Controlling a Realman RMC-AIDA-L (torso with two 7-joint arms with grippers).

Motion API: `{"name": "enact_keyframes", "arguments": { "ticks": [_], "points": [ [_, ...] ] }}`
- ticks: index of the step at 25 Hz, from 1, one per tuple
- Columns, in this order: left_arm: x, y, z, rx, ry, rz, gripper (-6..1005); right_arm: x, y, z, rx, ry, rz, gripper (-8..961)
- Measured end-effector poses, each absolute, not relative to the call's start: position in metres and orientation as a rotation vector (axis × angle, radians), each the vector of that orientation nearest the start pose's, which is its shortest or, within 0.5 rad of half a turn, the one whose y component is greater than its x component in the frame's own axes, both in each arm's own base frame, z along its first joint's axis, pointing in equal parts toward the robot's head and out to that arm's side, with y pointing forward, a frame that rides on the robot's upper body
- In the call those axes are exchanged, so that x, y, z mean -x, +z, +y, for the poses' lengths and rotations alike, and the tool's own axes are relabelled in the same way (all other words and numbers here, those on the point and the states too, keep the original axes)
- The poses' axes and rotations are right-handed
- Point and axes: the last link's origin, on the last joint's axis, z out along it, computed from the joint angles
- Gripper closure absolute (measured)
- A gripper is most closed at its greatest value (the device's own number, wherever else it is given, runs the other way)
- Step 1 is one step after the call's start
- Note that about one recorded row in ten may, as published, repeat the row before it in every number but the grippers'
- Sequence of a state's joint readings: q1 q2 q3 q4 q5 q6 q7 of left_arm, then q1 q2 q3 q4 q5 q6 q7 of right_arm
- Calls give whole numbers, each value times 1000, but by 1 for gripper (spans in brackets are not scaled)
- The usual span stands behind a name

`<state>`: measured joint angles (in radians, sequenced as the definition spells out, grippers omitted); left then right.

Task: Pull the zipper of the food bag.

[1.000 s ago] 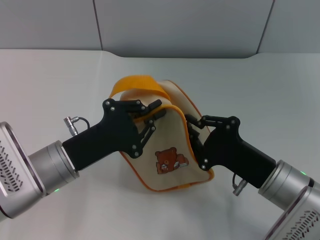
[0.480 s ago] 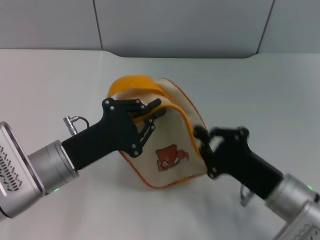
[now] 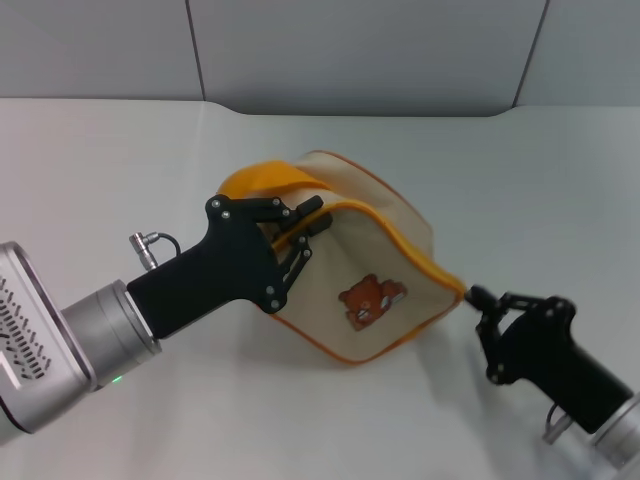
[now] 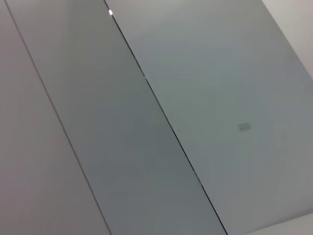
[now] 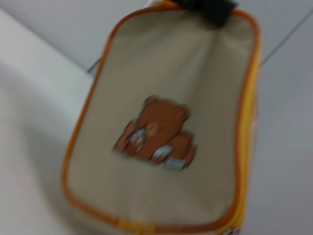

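Observation:
The food bag (image 3: 365,265) is beige with orange piping and a brown bear patch (image 3: 371,300), and it lies on the white table (image 3: 520,180). Its orange strap (image 3: 262,180) curls at the back left. My left gripper (image 3: 300,232) is shut on the bag's upper left edge. The yellow-orange zipper (image 3: 412,252) runs along the top edge to the stretched right corner. My right gripper (image 3: 479,298) is closed at that corner, and the pull tab is hidden between its fingers. The right wrist view shows the bear side of the bag (image 5: 161,98) and the zipper (image 5: 247,122).
A grey panelled wall (image 3: 360,50) stands behind the table, and it is all that the left wrist view (image 4: 156,117) shows. A silver cable plug (image 3: 150,244) sticks out of my left arm. Bare table lies on all sides of the bag.
My right gripper has moved right and towards me, drawing the bag's right corner with it. The bag has stretched and turned to the right. The left gripper has held its place.

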<state>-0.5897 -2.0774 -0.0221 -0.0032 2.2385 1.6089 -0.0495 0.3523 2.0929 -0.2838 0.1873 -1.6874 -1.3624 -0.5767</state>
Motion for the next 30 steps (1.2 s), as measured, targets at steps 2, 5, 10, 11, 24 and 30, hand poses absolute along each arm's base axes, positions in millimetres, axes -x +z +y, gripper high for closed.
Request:
{"name": "enact_keyframes", "arguments": {
  "ticks": [2, 5, 10, 11, 24, 30],
  "points": [
    [235, -62, 293, 2235, -968, 308, 907, -305, -82, 237, 1987, 382, -312, 948],
    [237, -68, 285, 2224, -997, 197, 907, -297, -75, 231, 1934, 473, -307, 939],
    [245, -84, 273, 2146, -1016, -125, 907, -296, -56, 233, 1929, 695, -143, 808],
    [247, -87, 271, 2134, -1003, -169, 907, -297, -51, 235, 1940, 733, -109, 776],
    [260, -81, 249, 2240, -1065, -203, 840, -282, -11, 270, 2541, 1041, 229, 394],
    [267, -65, 241, 2498, -1122, -133, 662, -274, -7, 271, 2760, 1018, 228, 165]
  ]
}}
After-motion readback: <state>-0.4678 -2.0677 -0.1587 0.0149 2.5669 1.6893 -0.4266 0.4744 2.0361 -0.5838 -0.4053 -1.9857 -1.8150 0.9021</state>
